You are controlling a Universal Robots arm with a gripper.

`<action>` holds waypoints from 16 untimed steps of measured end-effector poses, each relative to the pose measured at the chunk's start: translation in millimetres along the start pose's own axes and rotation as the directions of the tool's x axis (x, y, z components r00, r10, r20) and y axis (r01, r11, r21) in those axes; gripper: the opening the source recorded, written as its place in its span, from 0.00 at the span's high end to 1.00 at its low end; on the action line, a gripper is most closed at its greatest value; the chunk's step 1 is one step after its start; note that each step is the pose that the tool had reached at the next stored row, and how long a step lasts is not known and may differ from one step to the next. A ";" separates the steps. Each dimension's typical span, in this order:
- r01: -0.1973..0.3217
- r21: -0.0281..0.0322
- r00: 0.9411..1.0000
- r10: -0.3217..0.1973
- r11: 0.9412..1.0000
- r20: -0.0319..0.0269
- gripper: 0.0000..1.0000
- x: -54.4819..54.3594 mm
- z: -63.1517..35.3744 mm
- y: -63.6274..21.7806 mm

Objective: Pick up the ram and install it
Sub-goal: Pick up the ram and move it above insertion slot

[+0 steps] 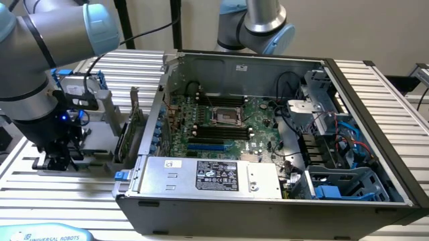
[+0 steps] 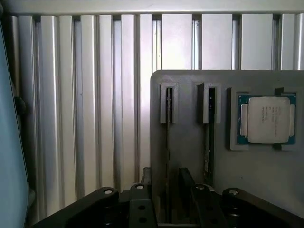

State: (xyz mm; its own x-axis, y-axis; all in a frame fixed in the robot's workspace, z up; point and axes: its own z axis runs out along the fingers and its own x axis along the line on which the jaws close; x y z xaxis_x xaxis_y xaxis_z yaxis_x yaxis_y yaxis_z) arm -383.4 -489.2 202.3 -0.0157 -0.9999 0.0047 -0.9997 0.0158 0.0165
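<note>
We see the claw (image 2: 166, 192) open, its dark fingers (image 2: 145, 192) standing apart on either side of the ram (image 2: 168, 123). The ram sits on edge in a slot of the grey holder (image 2: 187, 147) on the slatted desk (image 2: 95, 118). In the exterior view the claw (image 1: 57, 161) hangs low at that holder (image 1: 100, 138), on the exterior view's left of the open computer case (image 1: 234, 65).

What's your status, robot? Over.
Gripper open, low over gray holder. Ram on edge in its slot, straddled, not gripped. Second stick and CPU alongside, nothing blocking. Over.
</note>
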 end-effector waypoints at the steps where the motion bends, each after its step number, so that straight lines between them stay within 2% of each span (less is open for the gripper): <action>1: 0.000 0.000 1.000 0.000 1.000 0.006 0.64 0.0 0.7 0.1; 3: 0.000 0.001 1.000 0.000 1.000 0.016 0.64 0.0 1.8 0.6; 5: 0.000 0.001 1.000 0.000 1.000 0.021 0.64 0.1 2.7 1.0; 16: -0.009 0.001 1.000 0.009 1.000 0.021 0.64 0.9 5.5 1.4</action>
State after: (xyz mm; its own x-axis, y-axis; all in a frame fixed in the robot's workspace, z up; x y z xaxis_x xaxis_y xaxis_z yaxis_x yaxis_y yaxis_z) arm -385.0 -490.1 196.9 -0.0251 -0.9995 -0.0164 -0.9996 0.0249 0.0157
